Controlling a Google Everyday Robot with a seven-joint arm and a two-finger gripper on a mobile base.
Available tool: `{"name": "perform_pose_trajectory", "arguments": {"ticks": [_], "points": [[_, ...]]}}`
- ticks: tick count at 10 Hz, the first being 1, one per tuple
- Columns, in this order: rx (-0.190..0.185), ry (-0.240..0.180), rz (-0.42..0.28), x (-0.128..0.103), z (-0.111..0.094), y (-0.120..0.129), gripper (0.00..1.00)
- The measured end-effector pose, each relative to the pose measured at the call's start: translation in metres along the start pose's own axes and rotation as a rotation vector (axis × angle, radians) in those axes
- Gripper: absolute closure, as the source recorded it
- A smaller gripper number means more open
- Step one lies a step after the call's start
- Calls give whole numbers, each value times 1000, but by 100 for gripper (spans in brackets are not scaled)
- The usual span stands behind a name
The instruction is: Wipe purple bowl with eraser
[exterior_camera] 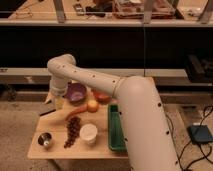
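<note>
The purple bowl [76, 92] sits at the back left of the small wooden table [55, 147], upright and in full view. My gripper [58, 101] hangs at the end of the white arm, just left of the bowl near its rim and well above the table. A flat dark block, seemingly the eraser [47, 111], shows at the table's left edge by the gripper. I cannot tell whether the gripper touches it.
An orange-red bowl [102, 97] stands right of the purple bowl. In front lie a yellow fruit [92, 105], a carrot [75, 113], dark grapes [73, 131], a white cup [88, 133] and a steel cup [45, 140]. A green tray [116, 129] lines the right side.
</note>
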Motion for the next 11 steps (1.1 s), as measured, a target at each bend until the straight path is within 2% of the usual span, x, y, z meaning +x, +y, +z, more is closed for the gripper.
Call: {"name": "perform_pose_trajectory", "arguments": {"ticks": [3, 7, 9, 11], "points": [[18, 14, 31, 6, 1, -3, 82], [91, 95, 177, 59, -5, -47, 82], [138, 172, 273, 89, -11, -70, 82], [169, 215, 355, 118, -18, -69, 82]]}}
